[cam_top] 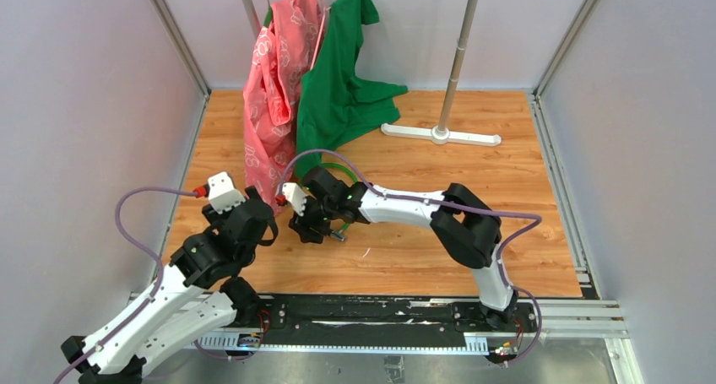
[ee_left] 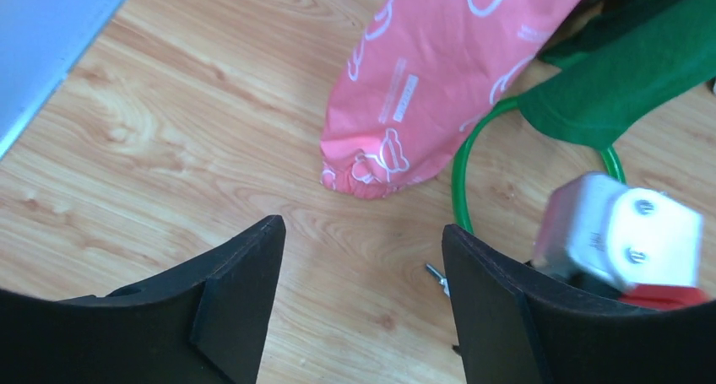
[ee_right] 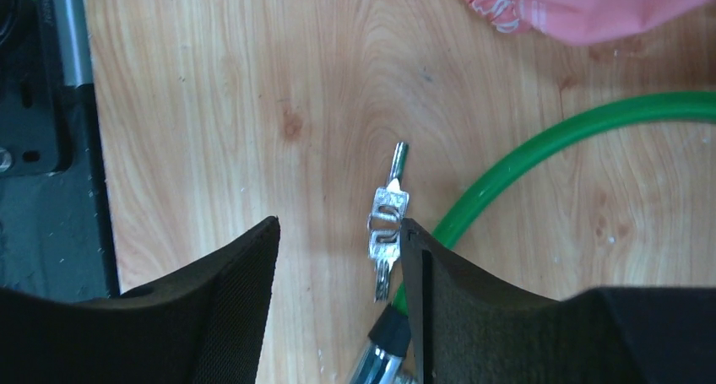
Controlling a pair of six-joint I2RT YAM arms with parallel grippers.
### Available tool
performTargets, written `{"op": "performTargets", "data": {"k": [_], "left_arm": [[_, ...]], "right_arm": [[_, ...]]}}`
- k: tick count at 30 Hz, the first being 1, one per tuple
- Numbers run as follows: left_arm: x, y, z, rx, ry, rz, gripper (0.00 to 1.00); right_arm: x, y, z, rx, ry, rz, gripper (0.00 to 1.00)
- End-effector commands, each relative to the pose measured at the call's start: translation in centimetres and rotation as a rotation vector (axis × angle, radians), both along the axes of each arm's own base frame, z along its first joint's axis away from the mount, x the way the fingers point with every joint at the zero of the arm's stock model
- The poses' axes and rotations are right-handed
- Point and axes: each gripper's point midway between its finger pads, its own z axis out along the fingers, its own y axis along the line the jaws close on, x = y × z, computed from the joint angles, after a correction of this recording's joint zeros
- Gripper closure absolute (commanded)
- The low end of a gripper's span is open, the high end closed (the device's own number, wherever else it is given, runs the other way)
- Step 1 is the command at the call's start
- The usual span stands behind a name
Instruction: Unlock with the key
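Note:
The key [ee_right: 388, 224] is a tiny silvery piece lying flat on the wood floor, with thin blades pointing up and down in the right wrist view. My right gripper [ee_right: 338, 232] hangs over it, open, and the key sits just off the inner edge of its right finger [ee_right: 439, 300]. The green cable lock [ee_right: 549, 139] curves beside it, and its metal end [ee_right: 380, 359] pokes in between the fingers. My left gripper [ee_left: 361, 232] is open over bare floor. Only the key's tip [ee_left: 436, 274] peeks out by its right finger. In the top view both grippers [cam_top: 257, 219] [cam_top: 306, 225] hover close together.
A pink garment [cam_top: 274, 89] and a green garment [cam_top: 346, 80] hang from a rack down to the floor just behind the grippers. The rack's white foot [cam_top: 439, 133] stands at the back right. Grey walls close in both sides, and a black rail [cam_top: 380, 316] runs along the near edge.

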Motion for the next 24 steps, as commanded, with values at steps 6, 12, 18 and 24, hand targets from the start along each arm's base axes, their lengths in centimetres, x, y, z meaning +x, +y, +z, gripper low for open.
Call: {"op": "performTargets", "data": {"k": [6, 12, 18, 24], "left_arm": [[-1.6, 3.8, 4.8, 0.030, -0.105, 0.096, 0.26], [-2.0, 4.2, 5.1, 0.012, -0.125, 0.100, 0.26], [-1.9, 4.1, 5.0, 0.012, -0.122, 0.099, 0.26], [-1.9, 4.0, 4.9, 0.010, -0.119, 0.096, 0.26]], "right_arm": [[0.3, 2.2, -3.0, -0.052, -0.001, 0.036, 0.48], [0.8, 1.8, -5.1, -0.134, -0.037, 0.012, 0.52], [1.1, 0.3, -7.0, -0.234, -0.084, -0.001, 0.54], [0.8, -1.7, -7.9, -0.289, -0.079, -0.017, 0.59]]}}
